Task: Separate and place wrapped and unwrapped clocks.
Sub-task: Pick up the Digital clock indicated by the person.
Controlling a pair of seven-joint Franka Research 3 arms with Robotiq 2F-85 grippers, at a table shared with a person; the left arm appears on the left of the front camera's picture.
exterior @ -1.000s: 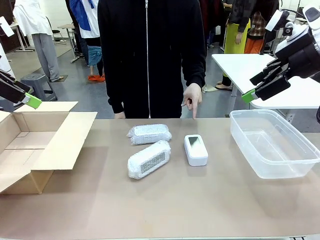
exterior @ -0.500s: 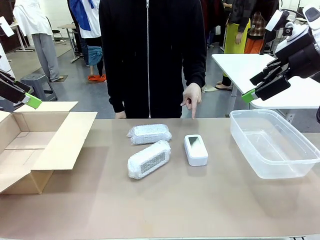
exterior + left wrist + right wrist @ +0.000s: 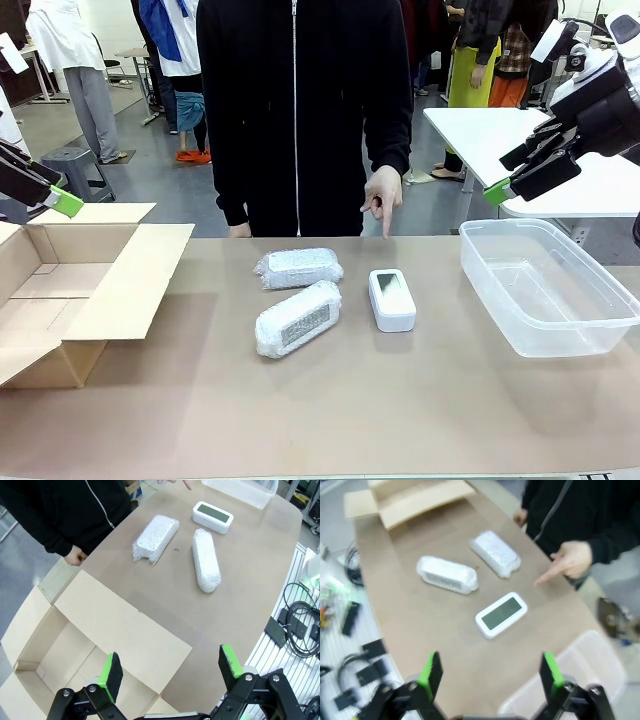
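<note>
Both my pairs of jaws hang spread, gripping nothing, while a person's hand points down near the bare clock on the tabletop.

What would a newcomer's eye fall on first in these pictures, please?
Probably the three things mid-table: a far bundle and a near bundle in bubble wrap, with a bare white clock to their right. A person's hand points down toward that clock from the far edge. An open cardboard box sits left, a clear tub right.

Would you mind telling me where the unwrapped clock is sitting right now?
In the front view, the unwrapped clock lies mid-table, just right of the nearer wrapped bundle and left of the clear plastic bin.
</note>
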